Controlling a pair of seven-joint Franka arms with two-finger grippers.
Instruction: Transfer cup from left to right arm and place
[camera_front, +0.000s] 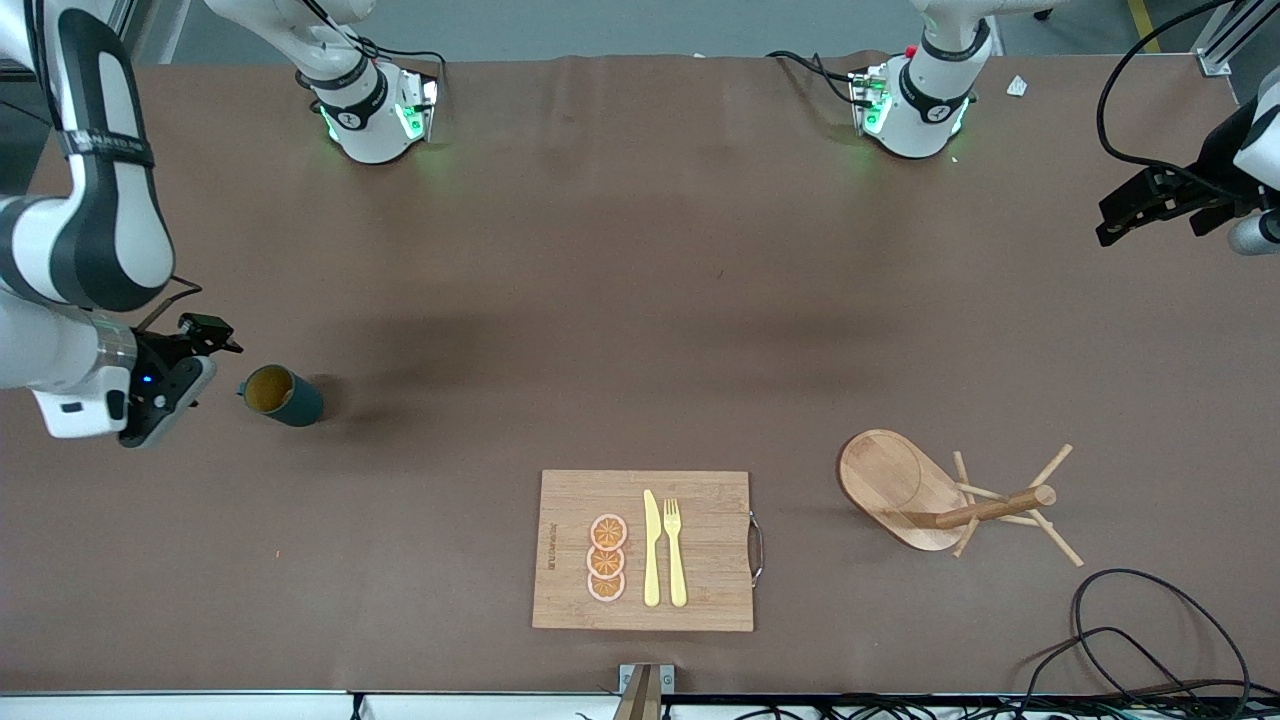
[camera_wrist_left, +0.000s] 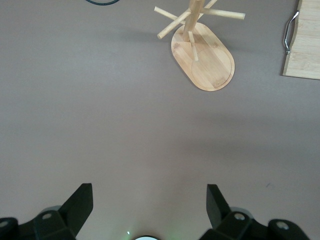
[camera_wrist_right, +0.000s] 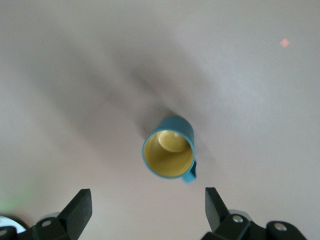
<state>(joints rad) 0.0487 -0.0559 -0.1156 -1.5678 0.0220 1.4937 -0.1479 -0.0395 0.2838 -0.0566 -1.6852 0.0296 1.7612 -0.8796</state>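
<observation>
The cup (camera_front: 281, 395) stands upright on the brown table (camera_front: 640, 300) at the middle left of the front view, toward the right arm's end; its mustard inside shows from above, and in the right wrist view the cup (camera_wrist_right: 169, 152) sits at the centre of the frame with its small handle pointing to the lower right. Nothing touches it.

The right gripper (camera_front: 205, 345) hangs at the left edge of the front view, just beside the cup and apart from it. Its fingers (camera_wrist_right: 80, 207) are spread wide and hold nothing. The left gripper (camera_front: 1120, 215) is at the upper right of the front view, over bare table, well apart from the cup; it waits. Its fingers (camera_wrist_left: 80, 205) are likewise spread wide and empty.

As a judgement, the cup looks already set down at the right arm's end, so the task seems at or near its close, with the right gripper free of it. If so, the next move calls only for a clean lift away without nudging the cup.

Lower in the front view lie a cutting board (camera_front: 700, 495) with orange slices (camera_front: 607, 558), a knife (camera_front: 651, 548) and a fork (camera_front: 675, 550), and at lower right a wooden mug rack (camera_front: 930, 492).
</observation>
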